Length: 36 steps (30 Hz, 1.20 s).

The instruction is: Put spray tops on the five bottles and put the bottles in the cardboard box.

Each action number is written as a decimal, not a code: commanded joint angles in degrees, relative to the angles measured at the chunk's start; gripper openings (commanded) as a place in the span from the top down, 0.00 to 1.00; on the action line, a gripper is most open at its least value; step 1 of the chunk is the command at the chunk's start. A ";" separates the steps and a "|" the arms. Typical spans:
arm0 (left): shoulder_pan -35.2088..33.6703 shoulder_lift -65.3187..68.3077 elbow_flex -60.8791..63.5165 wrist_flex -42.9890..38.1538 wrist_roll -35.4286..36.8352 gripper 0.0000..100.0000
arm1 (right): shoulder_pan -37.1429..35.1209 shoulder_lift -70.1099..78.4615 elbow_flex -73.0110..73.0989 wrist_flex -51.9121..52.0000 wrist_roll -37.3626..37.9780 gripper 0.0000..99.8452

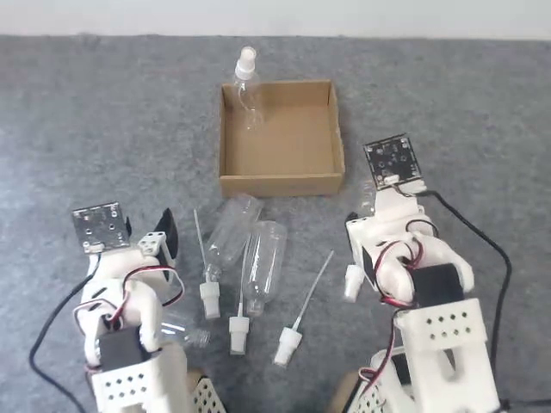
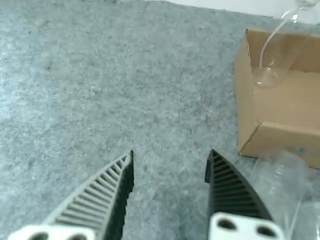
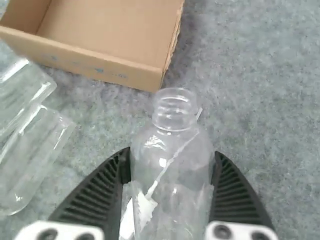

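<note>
We judge capping under way — the right hand (image 3: 171, 156) grips an uncapped bottle (image 3: 173, 112) near the cardboard box (image 3: 100, 62), the left hand (image 2: 170, 162) gapes empty, so a spray top (image 1: 287, 344) must next meet its neck.

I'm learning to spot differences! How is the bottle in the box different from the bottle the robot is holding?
The boxed bottle wears a white spray top; the held bottle has an open neck with no top. The boxed bottle leans in the cardboard box, poking over its back wall; the held bottle sits between the fingers of the right gripper, outside the box. Both are clear plastic.
</note>
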 commanded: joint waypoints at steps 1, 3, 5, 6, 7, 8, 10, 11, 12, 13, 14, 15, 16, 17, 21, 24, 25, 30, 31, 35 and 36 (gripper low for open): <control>0.35 -0.79 -7.43 4.22 -0.97 0.77 | 0.92 -1.98 0.62 -2.86 -1.14 0.87; 0.44 -0.53 -7.96 5.54 -3.25 0.77 | 1.10 -1.98 2.02 -5.14 -1.14 0.87; 1.58 -0.44 -7.87 6.59 -5.10 0.77 | 2.15 -1.98 2.99 -6.81 -1.14 0.87; 2.46 -0.44 -7.87 7.91 -6.07 0.77 | 2.68 -1.98 3.16 -7.25 -1.14 0.87; 3.60 -0.44 -8.13 9.14 -7.12 0.77 | 3.30 -1.98 3.34 -7.60 -1.14 0.87; 4.75 -0.44 -8.31 10.20 -8.26 0.77 | 3.65 -1.98 3.43 -7.78 -1.14 0.87; 5.80 -0.44 -9.01 11.69 -10.64 0.78 | 3.91 -1.89 3.43 -7.78 -1.14 0.87; 5.80 -0.44 -9.54 12.57 -11.43 0.78 | 3.91 -1.89 3.52 -7.78 -1.14 0.87; 5.98 -0.35 -10.24 13.63 -12.13 0.78 | 3.91 -1.89 3.87 -7.87 -1.14 0.87; 6.24 -0.35 -10.86 14.77 -12.57 0.78 | 3.91 -1.89 4.13 -8.13 -1.14 0.87; 6.42 -0.35 -11.38 15.65 -13.19 0.78 | 3.82 -1.89 4.57 -8.75 -1.14 0.87; 6.68 -0.35 -11.56 16.09 -14.24 0.78 | 3.82 -1.89 4.92 -9.27 -1.14 0.87; 7.30 -0.26 -11.38 16.26 -15.65 0.78 | 3.82 -1.89 5.19 -9.71 -1.14 0.87; 7.91 -0.26 -10.86 16.35 -16.97 0.78 | 3.91 -1.89 5.27 -10.07 -1.14 0.87; 10.11 4.48 -10.68 15.47 -18.20 0.78 | 3.91 -1.89 5.27 -9.98 -1.14 0.87; 11.96 12.04 -12.62 14.77 -18.20 0.78 | 3.91 -1.89 5.27 -9.98 -1.14 0.87; 12.48 14.77 -13.49 14.42 -18.20 0.78 | 3.91 -1.89 5.27 -9.98 -1.14 0.87; 12.84 25.85 -17.10 14.07 -18.99 0.78 | 3.91 -1.89 5.27 -9.98 -1.14 0.87; 12.84 27.34 -17.36 14.07 -19.96 0.78 | 3.91 -1.89 5.27 -9.98 -1.14 0.87; 12.92 31.21 -17.63 14.15 -23.03 0.78 | 3.91 -1.89 5.36 -9.98 -1.14 0.87; 12.92 31.91 -17.63 14.24 -23.56 0.78 | 3.91 -1.89 5.36 -9.98 -1.14 0.87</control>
